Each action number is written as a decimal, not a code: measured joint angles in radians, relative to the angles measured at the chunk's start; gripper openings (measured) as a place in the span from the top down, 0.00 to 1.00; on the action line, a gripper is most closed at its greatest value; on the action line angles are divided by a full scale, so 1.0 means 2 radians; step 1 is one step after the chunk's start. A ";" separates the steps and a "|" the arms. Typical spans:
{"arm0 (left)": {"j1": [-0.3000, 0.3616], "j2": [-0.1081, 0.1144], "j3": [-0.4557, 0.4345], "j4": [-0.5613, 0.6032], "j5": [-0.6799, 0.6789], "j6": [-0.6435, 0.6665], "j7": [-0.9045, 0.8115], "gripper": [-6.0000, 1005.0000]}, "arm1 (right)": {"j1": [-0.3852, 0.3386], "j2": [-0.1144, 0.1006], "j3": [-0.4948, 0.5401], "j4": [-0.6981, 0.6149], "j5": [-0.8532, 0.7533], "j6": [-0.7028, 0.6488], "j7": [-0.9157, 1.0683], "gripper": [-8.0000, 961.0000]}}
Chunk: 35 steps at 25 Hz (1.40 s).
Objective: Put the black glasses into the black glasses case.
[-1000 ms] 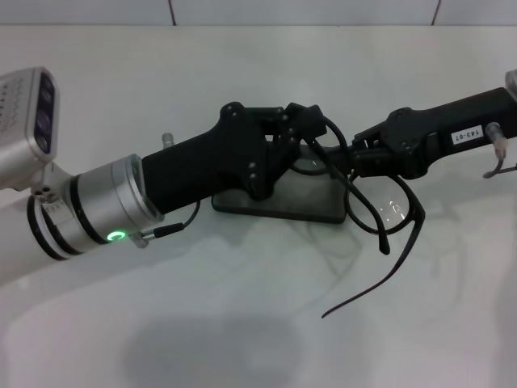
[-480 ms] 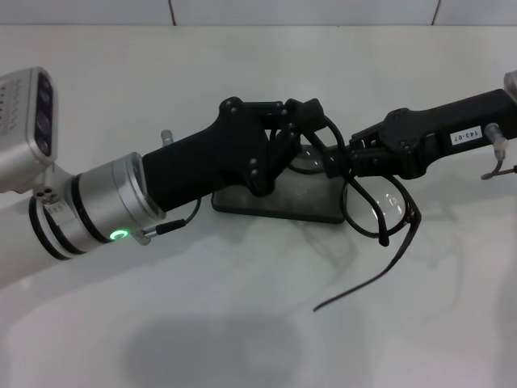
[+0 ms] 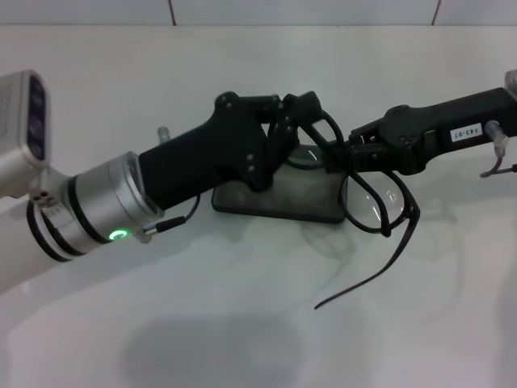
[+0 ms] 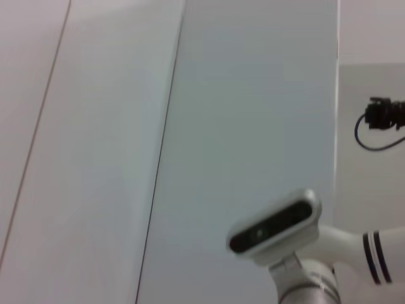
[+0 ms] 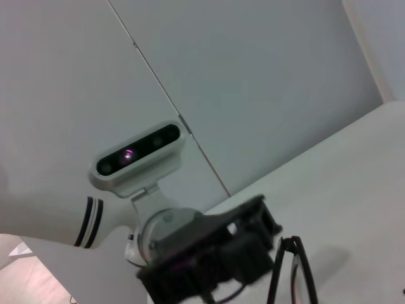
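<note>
In the head view the black glasses (image 3: 376, 204) hang in the air between both grippers, above the table. One lens and a long temple arm droop to the lower right; the other lens is half hidden behind the grippers. My right gripper (image 3: 349, 153) comes in from the right and is shut on the frame near its middle. My left gripper (image 3: 305, 109) comes in from the left and is shut on the frame's left end. The black glasses case (image 3: 279, 202) lies flat on the table under the grippers, partly hidden. The glasses also show in the right wrist view (image 5: 292, 269).
A white table (image 3: 242, 323) fills the head view, with a tiled wall edge (image 3: 307, 12) at the back. The right wrist view shows the left arm's wrist camera (image 5: 140, 152). The left wrist view shows the right arm's wrist camera (image 4: 273, 227) and the wall.
The left gripper has risen slightly and shifted left. The glasses have tilted, and the hanging temple arm has swung a little leftward. The case has not moved.
</note>
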 joint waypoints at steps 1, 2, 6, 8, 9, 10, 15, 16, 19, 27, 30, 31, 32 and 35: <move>0.001 0.000 0.000 0.000 -0.005 0.006 0.000 0.99 | 0.000 0.000 0.000 0.000 0.000 0.001 0.000 0.86; 0.003 0.001 0.000 0.000 -0.011 0.012 0.000 0.99 | -0.001 -0.001 0.000 0.000 0.000 0.001 0.000 0.86; 0.014 0.003 -0.002 0.000 -0.039 0.042 0.000 0.99 | -0.004 -0.002 0.003 0.000 0.000 0.004 0.000 0.86; 0.023 0.004 -0.003 0.001 -0.054 0.057 -0.001 0.99 | -0.006 -0.003 0.006 0.001 0.000 0.006 0.000 0.86; 0.023 0.004 -0.003 0.001 -0.054 0.057 -0.001 0.99 | -0.008 -0.004 0.006 0.003 0.004 0.009 0.000 0.86; 0.028 0.004 -0.003 0.002 -0.061 0.065 -0.002 0.99 | -0.010 -0.005 0.007 0.005 0.010 0.011 0.000 0.86; 0.061 0.009 -0.002 0.005 -0.075 0.082 -0.007 0.99 | -0.024 -0.020 0.033 0.041 0.085 0.022 0.003 0.86; 0.065 0.010 -0.001 0.005 -0.072 0.082 -0.008 0.99 | -0.027 -0.022 0.044 0.050 0.106 0.026 0.001 0.86; 0.076 0.012 0.001 0.005 -0.045 0.079 -0.012 0.99 | -0.037 -0.019 0.054 0.056 0.149 0.048 -0.005 0.86; 0.074 0.011 0.001 0.005 0.007 0.041 -0.023 0.99 | -0.033 0.006 0.049 0.097 0.246 0.093 -0.028 0.85; 0.059 0.007 0.004 0.005 0.016 0.045 -0.032 0.98 | -0.008 0.009 0.047 0.147 0.253 0.105 -0.063 0.85; 0.054 0.006 0.005 0.004 0.017 0.047 -0.032 0.98 | 0.003 0.009 0.047 0.169 0.255 0.109 -0.078 0.85; 0.048 0.005 0.005 0.002 0.017 0.050 -0.032 0.98 | 0.010 0.009 0.048 0.182 0.256 0.113 -0.090 0.85; 0.028 0.004 0.006 -0.005 0.015 0.057 -0.033 0.98 | 0.020 0.009 0.046 0.206 0.264 0.120 -0.115 0.85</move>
